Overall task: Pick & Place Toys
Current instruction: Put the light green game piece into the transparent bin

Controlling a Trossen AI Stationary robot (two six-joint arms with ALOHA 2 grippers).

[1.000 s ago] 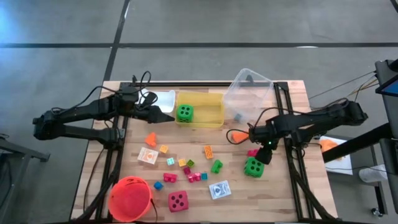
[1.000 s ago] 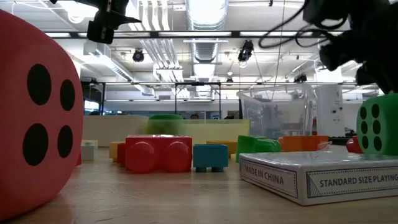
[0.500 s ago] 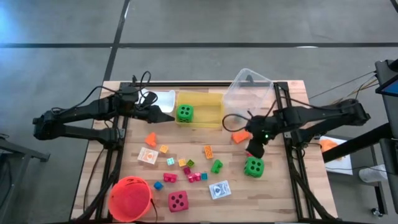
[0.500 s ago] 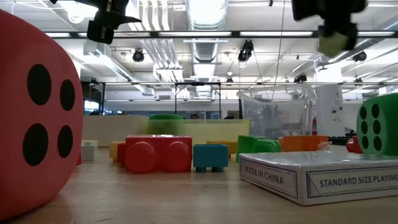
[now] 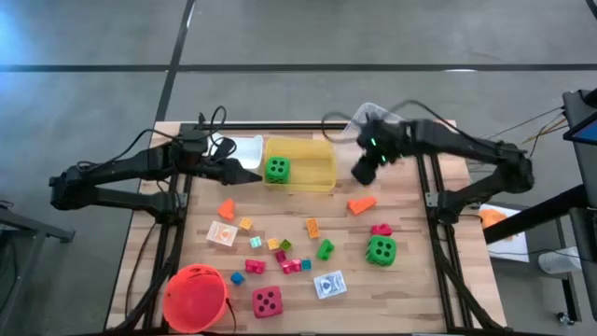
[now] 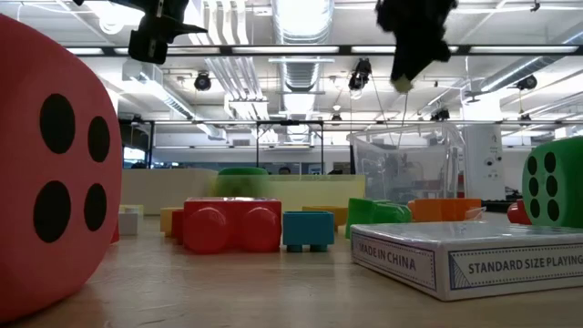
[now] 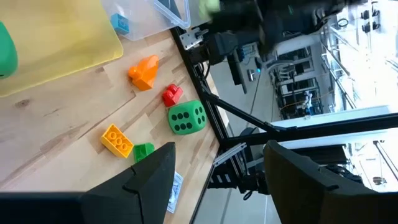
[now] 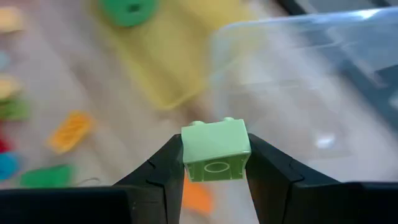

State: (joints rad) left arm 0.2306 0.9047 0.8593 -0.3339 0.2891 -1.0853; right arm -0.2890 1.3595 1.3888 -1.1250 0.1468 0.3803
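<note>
A pale green block (image 8: 215,152) is sitting clamped between the two fingers of the right gripper (image 8: 214,163), studs facing away from the wrist. The gripper is hanging in the air over the near-left edge of the clear bin (image 5: 378,137), just right of the yellow bin (image 5: 312,166), where one green die (image 5: 276,169) is lying. The deciding relation: the clear bin's open interior is lying immediately to the far right of the held block, so a short carry that way is likely all a release needs. The left gripper (image 5: 244,175) is waiting with fingers parted beside the yellow bin's left wall, farther from the block.
</note>
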